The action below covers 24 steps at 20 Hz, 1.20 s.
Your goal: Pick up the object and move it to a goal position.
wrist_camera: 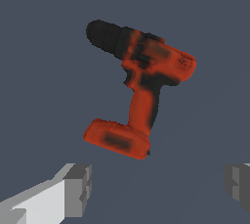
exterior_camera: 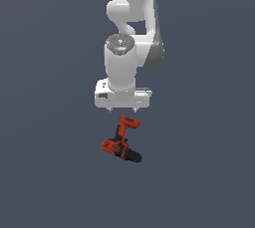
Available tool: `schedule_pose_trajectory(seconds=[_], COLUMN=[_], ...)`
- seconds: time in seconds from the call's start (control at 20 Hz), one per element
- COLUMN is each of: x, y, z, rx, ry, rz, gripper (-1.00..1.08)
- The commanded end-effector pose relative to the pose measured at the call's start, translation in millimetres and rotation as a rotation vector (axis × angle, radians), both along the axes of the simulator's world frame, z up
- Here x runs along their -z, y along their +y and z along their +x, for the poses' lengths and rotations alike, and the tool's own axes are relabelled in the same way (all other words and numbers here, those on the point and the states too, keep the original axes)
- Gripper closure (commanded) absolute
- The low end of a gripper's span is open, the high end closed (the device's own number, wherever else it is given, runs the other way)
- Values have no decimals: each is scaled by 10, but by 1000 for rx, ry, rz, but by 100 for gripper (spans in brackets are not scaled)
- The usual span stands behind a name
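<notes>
The object is a small power drill with an orange-red body, a black chuck and a flat orange-red base. It lies on its side on the dark grey-blue floor. In the exterior view its base points toward my white hand and its chuck points away, to that view's right. My gripper is open and empty, apart from the drill and just short of its base. In the wrist view the drill fills the middle. My two grey fingertips stand wide apart at the frame's edge, around my gripper.
The floor is a plain dark grey-blue surface all around. The white arm rises behind the hand. No goal marker shows in either view.
</notes>
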<state>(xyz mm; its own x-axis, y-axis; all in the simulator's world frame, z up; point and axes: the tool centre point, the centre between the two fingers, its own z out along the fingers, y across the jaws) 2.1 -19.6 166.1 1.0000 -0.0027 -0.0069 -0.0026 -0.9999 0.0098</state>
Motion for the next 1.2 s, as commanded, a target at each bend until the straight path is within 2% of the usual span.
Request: schedule_pose_trajectory(seconds=[0.0, 0.35, 0.75, 1.15], x=[0, -1, 7, 64], y=[0, 143, 133, 89], z=[0, -1, 11, 93], rx=[0, -11, -21, -102], ry=[0, -5, -5, -1], rz=[0, 16, 15, 15], gripper=[-100, -100, -100, -100])
